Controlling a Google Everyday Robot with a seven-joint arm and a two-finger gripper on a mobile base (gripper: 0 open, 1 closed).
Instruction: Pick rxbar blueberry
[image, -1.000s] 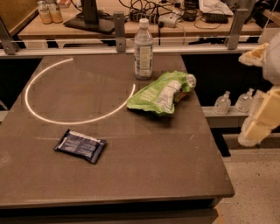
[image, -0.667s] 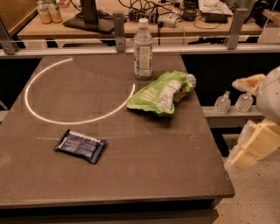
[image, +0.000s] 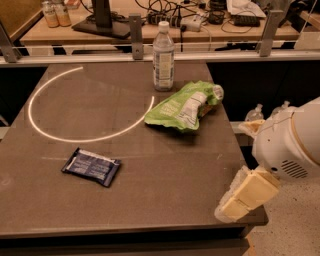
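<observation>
Your gripper (image: 247, 196) has swung down from the right side to the table's (image: 165, 200) front-right corner; it is open. The rxbar blueberry (image: 91, 166) lies flat and unmoved at front-left, well apart from it, so the reach has only begun, with the green chip bag (image: 182, 106) farther back.

White rounded arm housing (image: 287, 140), vent grille (image: 294, 169); cream blocky jaws at front-right corner of table (image: 165, 200).

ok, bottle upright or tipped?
Upright: water bottle stands on its base, cap up. Gripper hangs by the front-right corner of the table.
</observation>
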